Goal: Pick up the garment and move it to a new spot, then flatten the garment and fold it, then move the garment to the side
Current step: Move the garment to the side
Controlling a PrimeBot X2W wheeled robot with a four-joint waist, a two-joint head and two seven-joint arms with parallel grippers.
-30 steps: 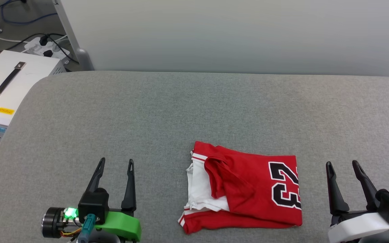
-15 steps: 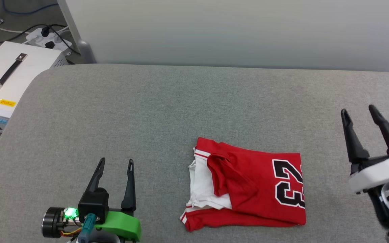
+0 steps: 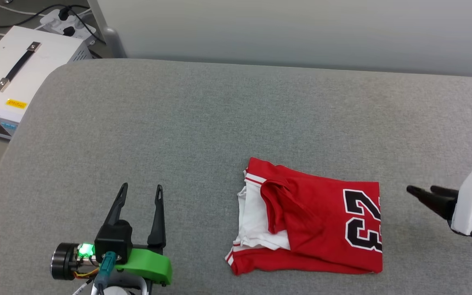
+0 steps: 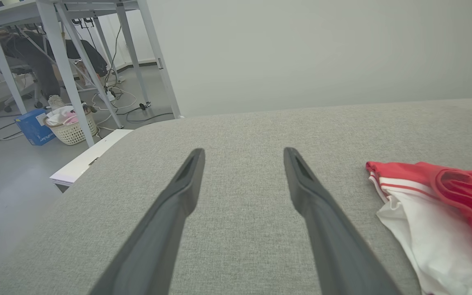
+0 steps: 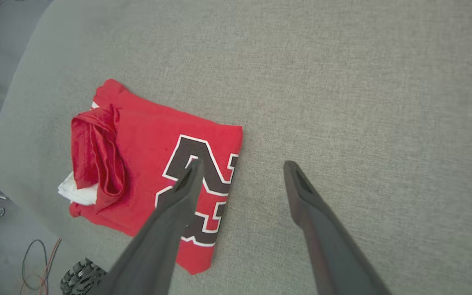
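Note:
The garment (image 3: 309, 221) lies folded on the grey padded table (image 3: 203, 123), red with a black number 23 and a white sleeve showing at its left side. My left gripper (image 3: 141, 187) hovers open over the table, well left of it, nothing between its fingers (image 4: 244, 152); the garment's (image 4: 436, 205) sleeve edge lies to its right. My right gripper (image 3: 420, 189) hovers open just right of the garment, fingers pointing left at it. In the right wrist view it (image 5: 243, 164) looks down on the garment's (image 5: 137, 164) numbered end, one finger over the number.
A white case with a black handle (image 3: 10, 82) and a power strip (image 3: 68, 24) sit on the floor beyond the table's rounded left corner. A pale wall panel (image 3: 301, 28) backs the table. White desk legs (image 4: 64, 61), a basket (image 4: 70, 127) and a blue box (image 4: 35, 129) stand further left.
My right arm came down a little, its fingers turning from pointing up the view to pointing left at the garment. The camera shifted. The left gripper and garment stayed put.

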